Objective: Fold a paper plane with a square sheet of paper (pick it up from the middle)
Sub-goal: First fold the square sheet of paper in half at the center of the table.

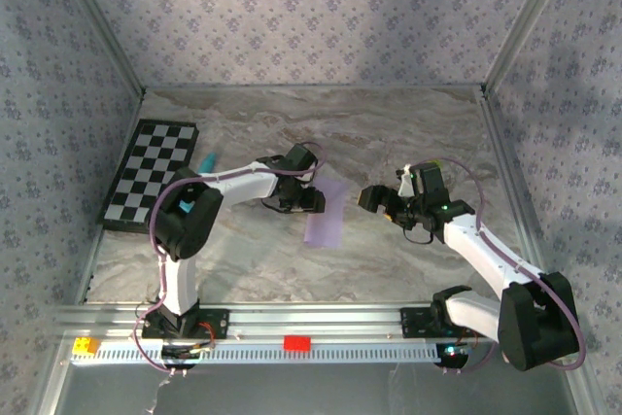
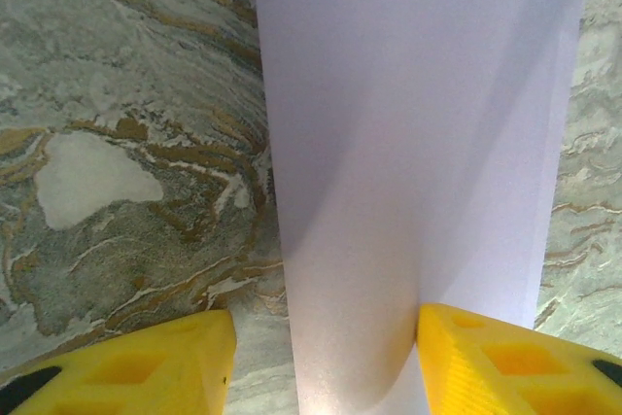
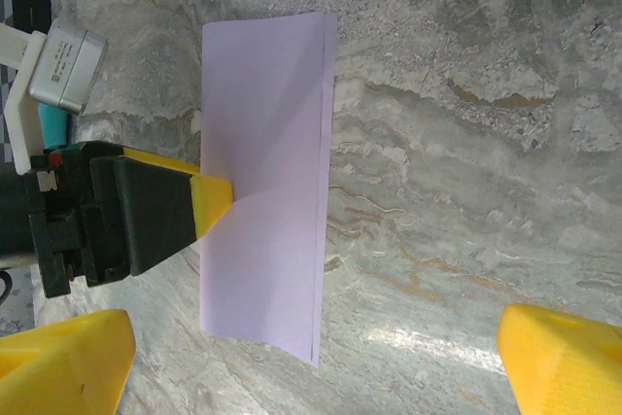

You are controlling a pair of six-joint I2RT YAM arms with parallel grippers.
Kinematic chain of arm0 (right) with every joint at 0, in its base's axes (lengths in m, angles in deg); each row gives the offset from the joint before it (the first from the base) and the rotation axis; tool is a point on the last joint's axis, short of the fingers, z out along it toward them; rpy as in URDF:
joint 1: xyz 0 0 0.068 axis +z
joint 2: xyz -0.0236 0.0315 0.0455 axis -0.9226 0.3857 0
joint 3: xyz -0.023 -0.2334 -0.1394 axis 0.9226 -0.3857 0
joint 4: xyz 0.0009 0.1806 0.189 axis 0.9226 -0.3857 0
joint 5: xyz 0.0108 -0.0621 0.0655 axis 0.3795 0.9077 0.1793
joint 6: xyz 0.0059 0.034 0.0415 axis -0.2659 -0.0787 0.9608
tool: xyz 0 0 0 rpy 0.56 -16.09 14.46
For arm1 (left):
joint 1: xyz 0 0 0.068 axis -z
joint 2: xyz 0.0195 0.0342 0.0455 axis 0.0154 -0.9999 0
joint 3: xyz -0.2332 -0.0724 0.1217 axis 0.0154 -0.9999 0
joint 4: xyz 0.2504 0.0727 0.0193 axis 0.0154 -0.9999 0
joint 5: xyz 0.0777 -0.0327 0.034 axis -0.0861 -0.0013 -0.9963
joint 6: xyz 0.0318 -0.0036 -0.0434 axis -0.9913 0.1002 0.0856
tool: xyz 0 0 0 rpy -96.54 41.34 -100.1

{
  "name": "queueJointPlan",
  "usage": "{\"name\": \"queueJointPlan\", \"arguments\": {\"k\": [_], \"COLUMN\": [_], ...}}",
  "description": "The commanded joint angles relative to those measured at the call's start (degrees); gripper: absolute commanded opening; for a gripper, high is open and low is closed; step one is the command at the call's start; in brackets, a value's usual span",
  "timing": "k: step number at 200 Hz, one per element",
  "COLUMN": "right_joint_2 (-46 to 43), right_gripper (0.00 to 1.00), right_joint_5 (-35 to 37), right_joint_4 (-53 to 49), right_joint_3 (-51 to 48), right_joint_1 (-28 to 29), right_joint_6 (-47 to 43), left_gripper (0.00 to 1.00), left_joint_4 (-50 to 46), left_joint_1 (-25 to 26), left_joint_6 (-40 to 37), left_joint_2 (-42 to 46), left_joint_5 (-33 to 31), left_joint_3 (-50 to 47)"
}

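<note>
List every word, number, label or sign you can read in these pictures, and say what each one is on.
No text here can be read.
On the silver box at the left edge of the right wrist view: small printed marks, too small and blurred to read.
On the sheet of paper: nothing, it is unmarked.
On the checkered board: black and white squares, no writing.

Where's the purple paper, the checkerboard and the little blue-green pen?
lilac paper (image 1: 326,213), top view, middle of the folded sheet.
checkerboard (image 1: 151,174), top view, its centre squares.
teal pen (image 1: 207,159), top view, the part that shows.
</note>
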Motion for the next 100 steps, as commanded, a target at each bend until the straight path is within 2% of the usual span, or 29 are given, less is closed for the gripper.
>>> {"name": "queueJointPlan", "arguments": {"k": [1, 100], "right_joint_2": [-0.23, -0.22], "right_gripper": [0.98, 0.98], "right_joint_5": [0.91, 1.17], "right_joint_4": [-0.82, -0.9], "right_joint_3": [0.52, 0.08], "right_joint_1": [0.38, 0.43], "right_joint_6": [0.3, 0.35], "left_gripper": [0.54, 0.56], "left_joint_4": [-0.88, -2.17], "left_joint_1": [-0.2, 0.67], "left_joint_6": [-1.74, -2.84], "left_joint_2": [-2.65, -4.46], "left_joint_5": [-1.04, -3.14], "left_joint_3": [0.87, 1.93]}}
